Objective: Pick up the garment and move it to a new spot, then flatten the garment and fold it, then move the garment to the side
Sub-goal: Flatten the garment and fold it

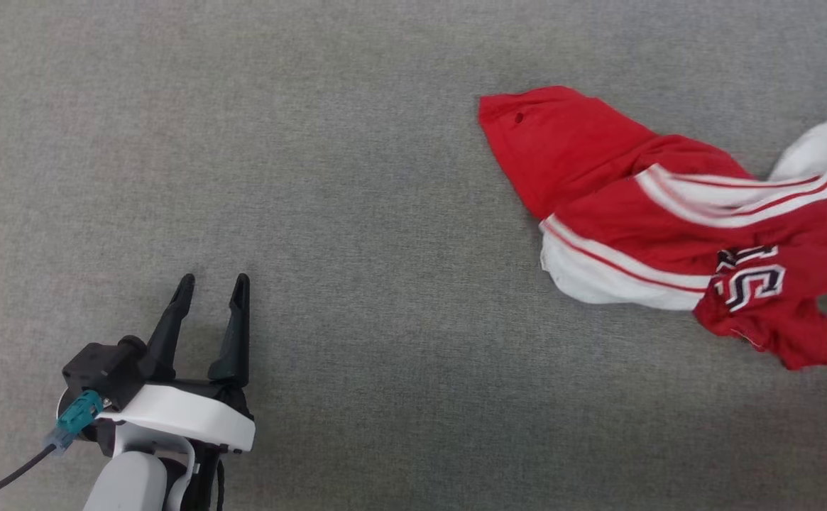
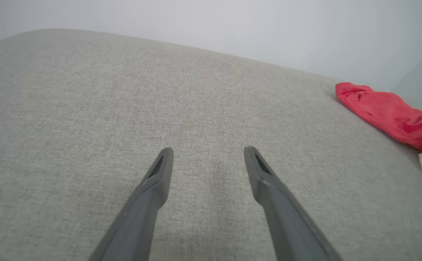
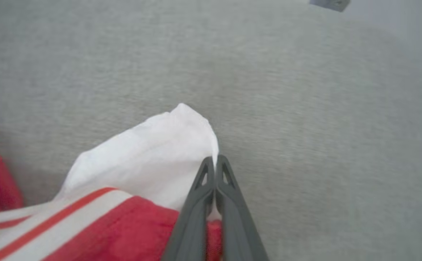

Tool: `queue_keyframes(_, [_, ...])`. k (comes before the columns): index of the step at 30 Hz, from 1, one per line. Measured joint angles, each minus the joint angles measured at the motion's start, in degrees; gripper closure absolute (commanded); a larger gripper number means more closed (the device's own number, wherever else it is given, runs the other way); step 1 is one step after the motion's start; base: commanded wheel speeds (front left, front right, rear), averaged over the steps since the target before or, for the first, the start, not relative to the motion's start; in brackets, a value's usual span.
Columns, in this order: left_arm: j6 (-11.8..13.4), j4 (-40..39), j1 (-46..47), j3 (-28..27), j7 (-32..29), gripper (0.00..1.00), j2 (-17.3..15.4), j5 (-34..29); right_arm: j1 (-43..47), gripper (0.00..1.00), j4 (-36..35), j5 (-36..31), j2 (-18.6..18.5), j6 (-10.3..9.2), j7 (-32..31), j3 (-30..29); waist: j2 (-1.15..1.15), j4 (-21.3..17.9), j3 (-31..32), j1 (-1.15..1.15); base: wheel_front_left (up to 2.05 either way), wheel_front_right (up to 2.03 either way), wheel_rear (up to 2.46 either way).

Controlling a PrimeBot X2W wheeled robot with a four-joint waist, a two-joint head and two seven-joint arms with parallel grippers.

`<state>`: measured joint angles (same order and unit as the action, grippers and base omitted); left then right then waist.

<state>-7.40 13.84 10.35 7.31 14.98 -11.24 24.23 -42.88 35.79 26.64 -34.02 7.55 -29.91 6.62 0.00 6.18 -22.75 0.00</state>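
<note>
The garment (image 1: pixel 676 213) is a red jersey with white sleeves, striped trim and a number patch, lying crumpled at the right of the grey surface and running off the head view's right edge. In the right wrist view my right gripper (image 3: pixel 216 159) is shut on the garment (image 3: pixel 149 159), with white sleeve fabric and a bit of red pinched between its fingers. My left gripper (image 1: pixel 211 287) stands open at the lower left, far from the cloth, nothing between its fingers. The left wrist view has that gripper (image 2: pixel 208 152) over bare fabric, with the garment (image 2: pixel 384 110) at the far right.
A grey woven surface (image 1: pixel 356 177) spreads under everything. In the left wrist view its far edge (image 2: pixel 196 49) meets a pale wall. A small grey object (image 3: pixel 329 3) sits at the top of the right wrist view.
</note>
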Motion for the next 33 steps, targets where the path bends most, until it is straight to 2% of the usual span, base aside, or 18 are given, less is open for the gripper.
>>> queue_keyframes(6, [0.0, -0.1, 0.0, 0.7, 0.0, 0.00, -0.9, 0.4, 2.1, 1.00, 4.5, -5.2, -1.4, 0.00, 3.4, -10.5, 0.00, -1.4, 0.4, 0.00, 0.00, 0.00, 0.00])
queue_keyframes(11, [0.0, -0.1, 0.1, 1.6, 0.0, 0.00, -1.4, 0.5, 2.7, 1.00, 8.1, -11.8, -1.0, -0.04, 6.9, -20.7, 0.00, -2.0, 0.4, 0.00, 0.00, 0.00, 0.00])
queue_keyframes(18, [0.0, 0.0, 0.7, 2.2, 0.0, 0.00, -2.5, 0.5, 2.9, 1.00, 9.0, -18.0, 4.5, -0.04, 9.9, -26.2, 0.00, -2.7, 0.5, 0.00, 0.00, 0.00, 0.00])
queue_keyframes(19, [0.0, 0.0, 0.9, 2.5, 0.0, 0.00, -2.9, 0.6, 2.8, 0.89, 9.0, -18.4, 4.9, -0.04, 10.3, -26.9, 0.00, -2.8, 0.6, 0.00, 0.00, 0.00, 0.00])
queue_keyframes(20, [0.0, 0.0, 1.0, 2.7, 0.0, 0.00, -3.2, 0.7, 2.7, 0.35, 8.9, -18.8, 5.3, -0.04, 10.5, -27.2, 0.00, -3.0, 0.8, 0.00, 0.00, 0.00, 0.00])
queue_keyframes(21, [0.0, 0.0, 1.0, 2.7, 0.0, 0.00, -3.2, 0.7, 2.7, 0.00, 8.9, -18.8, 5.3, -0.04, 10.5, -27.2, 0.00, -3.0, 0.8, 0.00, 0.00, 0.00, 0.00])
queue_keyframes(27, [0.0, -2.6, 4.0, 6.1, 0.0, 0.00, -7.6, 1.8, 4.6, 0.00, 4.5, -19.2, 7.4, -0.04, 17.1, -28.9, 0.00, -4.0, 2.3, 0.00, 0.00, 0.00, 0.00])
queue_keyframes(33, [0.0, -6.2, 10.0, 13.3, 0.0, 0.00, -16.1, 4.4, 11.3, 0.00, -5.3, -17.0, 11.9, -0.04, 25.2, -28.7, 0.00, -6.4, 4.2, 0.00, 0.00, 0.00, 0.00])
